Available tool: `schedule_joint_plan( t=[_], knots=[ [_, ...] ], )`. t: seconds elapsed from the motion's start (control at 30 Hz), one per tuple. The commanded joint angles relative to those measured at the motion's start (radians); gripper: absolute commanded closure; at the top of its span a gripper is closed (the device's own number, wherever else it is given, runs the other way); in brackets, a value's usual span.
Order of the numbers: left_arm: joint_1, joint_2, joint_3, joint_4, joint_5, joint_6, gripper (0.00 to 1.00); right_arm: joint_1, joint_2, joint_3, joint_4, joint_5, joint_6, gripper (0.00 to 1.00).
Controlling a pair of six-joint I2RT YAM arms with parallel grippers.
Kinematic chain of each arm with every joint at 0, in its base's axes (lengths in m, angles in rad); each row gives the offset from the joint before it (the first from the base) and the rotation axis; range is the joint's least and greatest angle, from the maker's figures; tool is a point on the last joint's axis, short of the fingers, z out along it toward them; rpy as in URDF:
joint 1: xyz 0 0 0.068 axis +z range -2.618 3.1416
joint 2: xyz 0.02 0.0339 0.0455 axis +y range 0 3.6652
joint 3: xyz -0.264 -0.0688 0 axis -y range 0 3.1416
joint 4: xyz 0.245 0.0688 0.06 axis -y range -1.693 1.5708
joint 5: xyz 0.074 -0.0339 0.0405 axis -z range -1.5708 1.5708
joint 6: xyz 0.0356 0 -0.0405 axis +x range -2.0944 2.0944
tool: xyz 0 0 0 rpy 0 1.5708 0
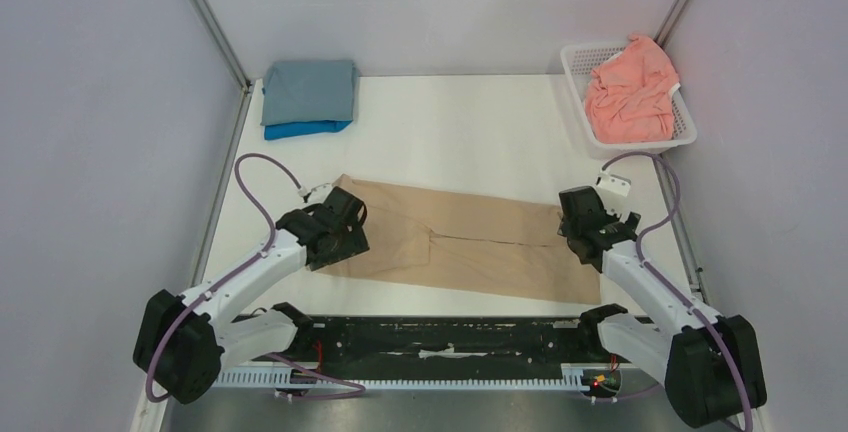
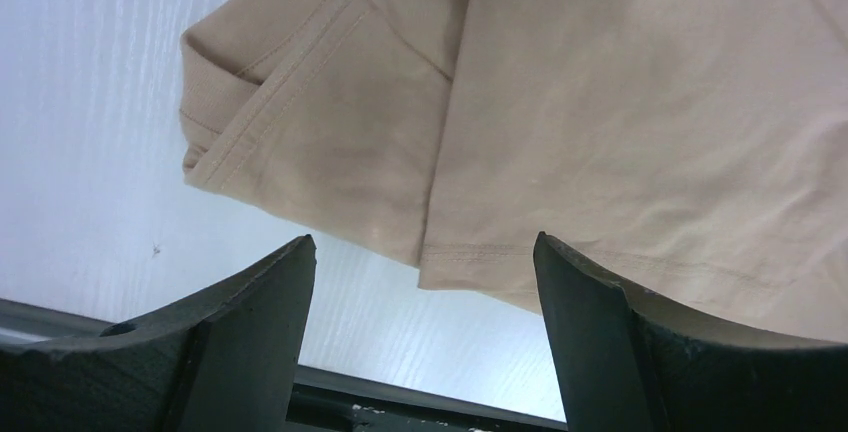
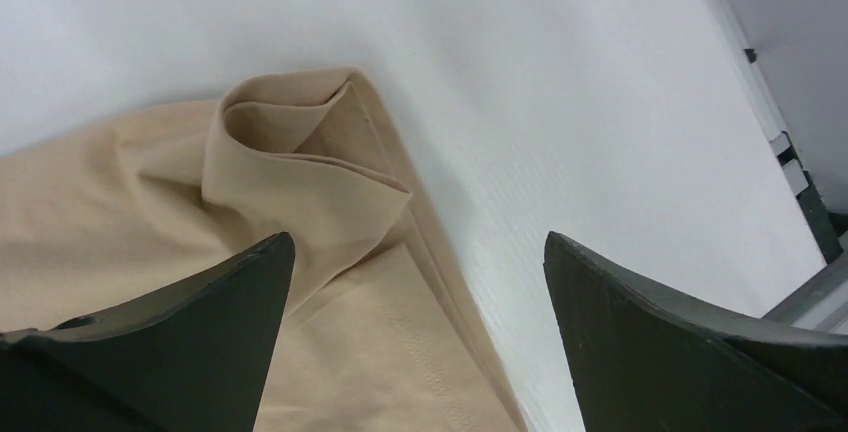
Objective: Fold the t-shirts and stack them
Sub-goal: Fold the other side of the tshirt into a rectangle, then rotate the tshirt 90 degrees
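Far-left corner of the white table [image 1: 450, 122]: we see a folded grey-blue cotton t-shirt [image 1: 308, 90] lying on a folded bright blue t-shirt [image 1: 300, 130]. Left jaws are wide open and empty, just over the left end of the tan cotton t-shirt [image 1: 470, 242]. That shirt lies flat across the near middle of the table. Right jaws are wide open and empty over its right end, where an edge curls over [image 3: 300, 142]. Far right: a crumpled salmon-pink t-shirt [image 1: 630, 92] sits in a white plastic lattice basket [image 1: 573, 60].

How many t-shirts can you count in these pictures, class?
4: a tan t-shirt spread mid-table, a grey-blue t-shirt folded on a bright blue t-shirt far left, a pink t-shirt in the basket. More may hide beneath it.
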Motion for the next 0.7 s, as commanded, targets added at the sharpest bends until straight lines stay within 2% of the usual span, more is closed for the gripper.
schedule_joint_plan(
  t=[0.0, 0.1, 0.2, 0.27, 0.33, 0.43, 0.5, 0.67],
  knots=[
    [-0.006, -0.012, 0.067, 0.096, 0.035, -0.028, 0.14, -0.005, -0.101, -0.018, -0.054, 0.075, 0.026, 0.02],
    [-0.007, 0.010, 0.072, 0.219, 0.139, 0.004, 0.14, -0.005, -0.155, -0.030, 0.003, 0.004, -0.034, 0.02],
    [-0.009, 0.066, 0.063, 0.348, 0.227, 0.020, 0.14, -0.005, -0.216, -0.076, 0.234, -0.315, -0.249, 0.02],
    [-0.009, 0.125, 0.068, 0.422, 0.283, 0.024, 0.14, -0.005, -0.236, -0.118, 0.409, -0.540, -0.306, 0.02],
    [-0.010, 0.200, 0.080, 0.492, 0.324, 0.018, 0.14, -0.004, -0.202, -0.123, 0.539, -0.647, -0.314, 0.02],
    [-0.009, 0.327, 0.093, 0.590, 0.372, 0.015, 0.14, -0.004, -0.094, -0.093, 0.634, -0.760, -0.294, 0.02],
    [0.002, 0.430, 0.143, 0.568, 0.341, 0.011, 0.14, -0.003, -0.001, -0.077, 0.660, -0.818, -0.289, 0.02],
    [0.063, 0.722, 0.343, 0.581, 0.374, -0.033, 0.13, -0.003, 0.127, -0.059, 0.631, -0.764, -0.271, 0.02]
  ],
)
